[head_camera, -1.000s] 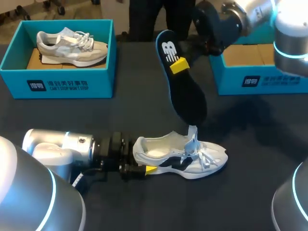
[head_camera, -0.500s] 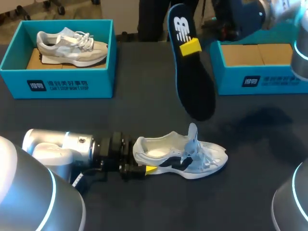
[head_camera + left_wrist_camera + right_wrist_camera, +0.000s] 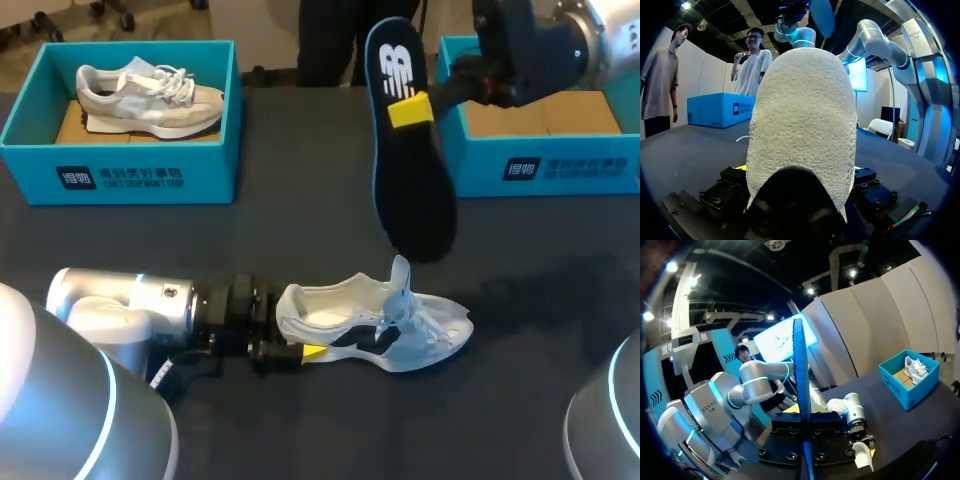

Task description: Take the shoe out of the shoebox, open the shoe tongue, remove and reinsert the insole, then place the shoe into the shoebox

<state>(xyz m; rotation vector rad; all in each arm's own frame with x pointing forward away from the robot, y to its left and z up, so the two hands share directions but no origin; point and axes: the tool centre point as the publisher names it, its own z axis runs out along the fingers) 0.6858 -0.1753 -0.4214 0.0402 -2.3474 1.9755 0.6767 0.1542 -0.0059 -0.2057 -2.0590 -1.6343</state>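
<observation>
Desk (image 3: 300, 200): dark, bearing white sneaker (image 3: 375, 325), upright.
Left pincer (image 3: 298, 342): closed on sneaker's heel.
Right pincer (image 3: 410, 110): clamped on black insole (image 3: 412, 195), hanging above sneaker.

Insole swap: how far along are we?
Done: white-and-black sneaker out on the black table, tongue up, dark foam insole out. In hand: right gripper holds it aloft; left gripper clamps the sneaker's heel. Left: reinsert it, then sneaker into the empty teal shoebox.

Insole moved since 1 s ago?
Yes. The insole, in the right gripper, has shifted toward the right-hand shoebox, its logo end now beside that box's left wall. The shoe stayed put.
</observation>
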